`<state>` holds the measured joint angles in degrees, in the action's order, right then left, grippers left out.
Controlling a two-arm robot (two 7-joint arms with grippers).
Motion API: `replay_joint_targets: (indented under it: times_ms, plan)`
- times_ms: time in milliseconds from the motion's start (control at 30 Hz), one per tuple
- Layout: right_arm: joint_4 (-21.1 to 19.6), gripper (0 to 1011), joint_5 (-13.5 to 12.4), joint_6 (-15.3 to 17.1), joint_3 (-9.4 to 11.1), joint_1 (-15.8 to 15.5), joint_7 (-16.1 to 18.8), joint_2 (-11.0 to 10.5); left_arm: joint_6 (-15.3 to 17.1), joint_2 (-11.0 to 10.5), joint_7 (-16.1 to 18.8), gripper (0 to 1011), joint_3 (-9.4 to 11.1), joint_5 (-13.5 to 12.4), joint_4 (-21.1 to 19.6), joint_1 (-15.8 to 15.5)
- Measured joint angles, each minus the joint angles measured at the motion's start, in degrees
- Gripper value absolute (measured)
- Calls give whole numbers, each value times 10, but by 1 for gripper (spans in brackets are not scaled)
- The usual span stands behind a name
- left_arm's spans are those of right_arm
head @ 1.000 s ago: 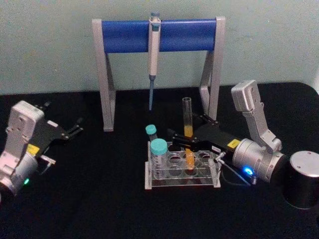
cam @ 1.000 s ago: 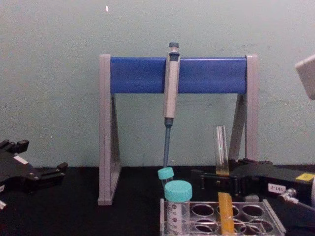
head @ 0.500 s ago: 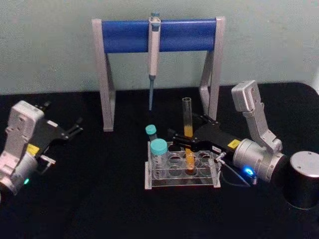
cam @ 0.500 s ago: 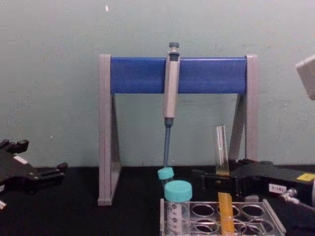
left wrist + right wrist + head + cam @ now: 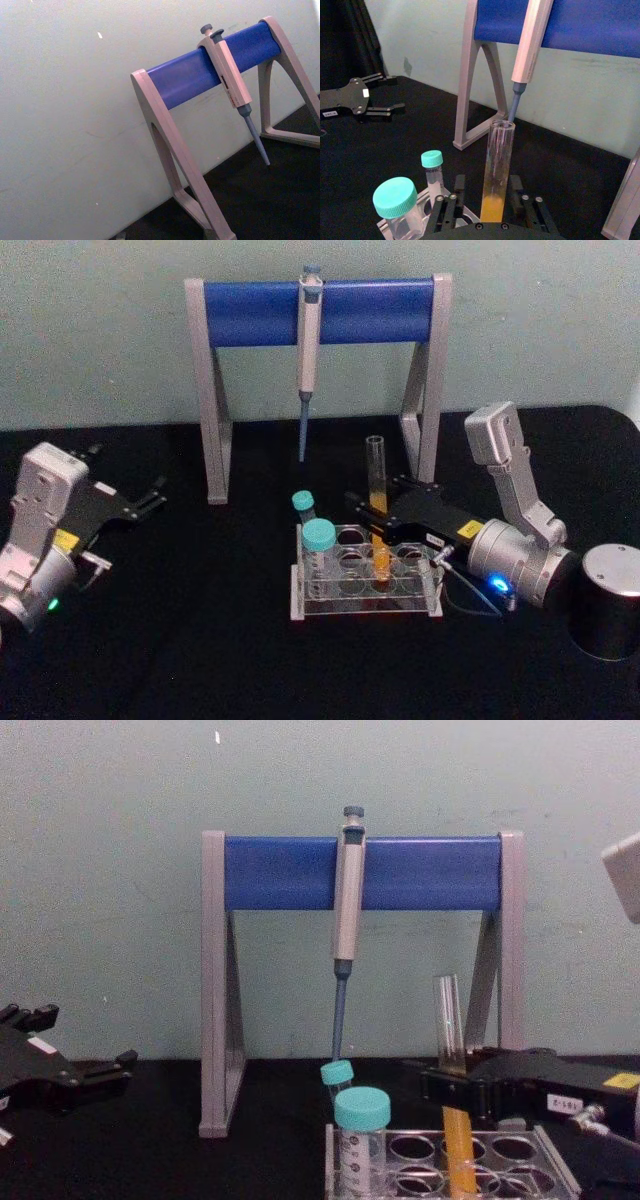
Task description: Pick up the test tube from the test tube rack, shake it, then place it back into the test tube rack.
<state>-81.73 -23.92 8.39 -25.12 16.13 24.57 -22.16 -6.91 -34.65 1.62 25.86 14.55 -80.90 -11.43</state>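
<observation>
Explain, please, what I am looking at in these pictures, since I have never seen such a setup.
This is a two-armed robot; each arm ends in a gripper. One picture looks down from its head, one forward from its chest, one from each wrist. On the black table stands a clear test tube rack with the test tube, orange liquid inside, and two teal-capped vials at its left end. Behind, a pipette hangs from a grey stand with a blue bar. The right gripper is open, straddling the tube; the left gripper is open at the left, holding nothing.
</observation>
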Motion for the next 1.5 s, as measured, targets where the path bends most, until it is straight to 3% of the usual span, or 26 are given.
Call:
replay_joint_targets:
  times_ms: [200,233,333,367,900,1200,1500]
  plan:
    - [0,413,0,0,0,0,0,0,0,0,0,1001,0,0,0,0]
    - [0,343,0,0,0,0,0,0,0,0,0,1001,0,0,0,0]
    - [0,303,0,0,0,0,0,0,0,0,0,1001,0,0,0,0]
    - [0,233,0,1,0,0,0,0,0,0,0,1001,0,0,0,0]
    - [0,226,0,-1,0,0,1,0,0,0,0,1001,0,0,0,0]
    - [-8,226,9,-24,0,-9,4,-8,0,0,0,1001,0,0,0,0]
    - [-19,226,11,-67,11,-28,10,-12,0,0,0,1001,0,0,0,0]
